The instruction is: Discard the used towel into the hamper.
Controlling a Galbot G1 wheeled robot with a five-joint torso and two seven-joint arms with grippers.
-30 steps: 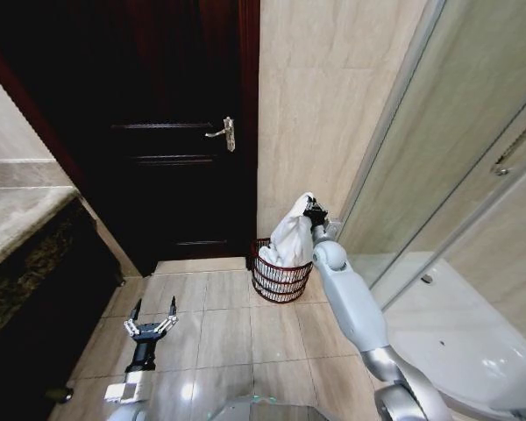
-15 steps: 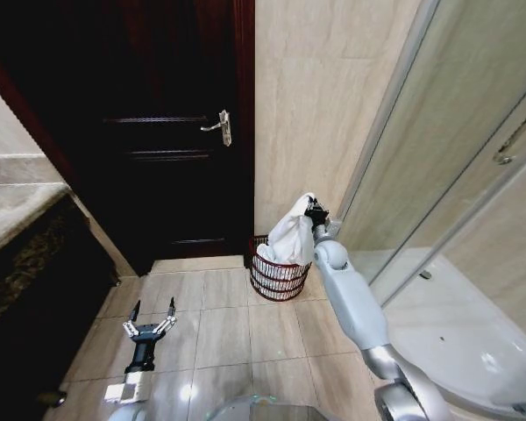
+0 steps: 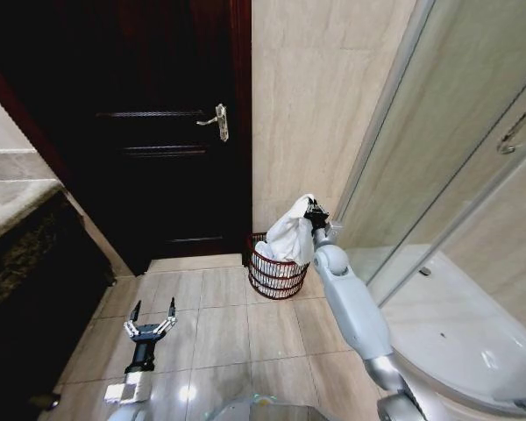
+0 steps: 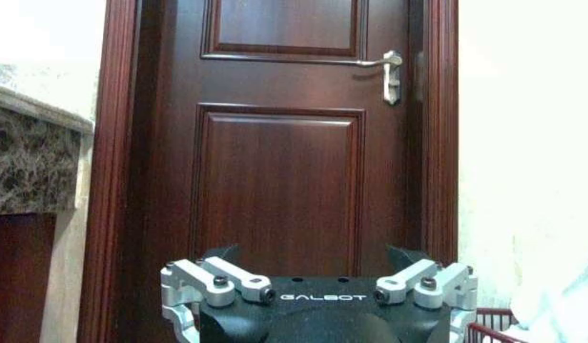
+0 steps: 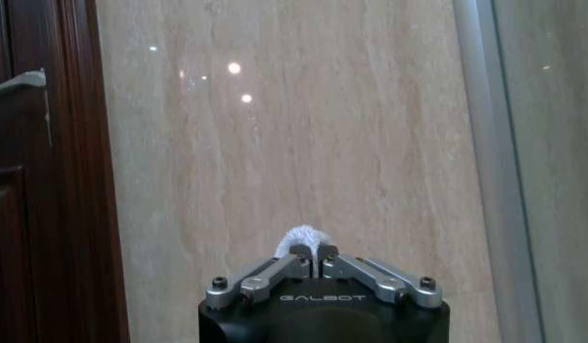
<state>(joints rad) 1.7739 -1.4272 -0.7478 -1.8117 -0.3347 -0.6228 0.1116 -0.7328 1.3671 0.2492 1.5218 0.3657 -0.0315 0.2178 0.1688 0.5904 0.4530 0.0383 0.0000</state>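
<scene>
Holding towel over hamper, right arm only.
Right end effector (image 3: pixel 315 213) clamped tight on the white towel (image 3: pixel 290 235), which drapes down into the hamper (image 3: pixel 274 274) on the floor tiles in the corner by the dark door (image 3: pixel 149 149). Left end effector (image 3: pixel 152 318) hangs low over the floor, fingers spread, nothing held.

Dark wood, pale stone, one white cloth

My right gripper (image 3: pixel 314 213), black, pinches the white towel (image 3: pixel 291 237) above the dark reddish-brown wire hamper (image 3: pixel 274 277); my left gripper (image 3: pixel 152 317), at seven o'clock, is black with silver links. The door (image 3: pixel 158 132) at eleven o'clock is deep reddish-brown, its handle (image 3: pixel 216 122) silver. Wall (image 3: pixel 316 105) and floor tiles (image 3: pixel 219 329) are veined beige.
</scene>
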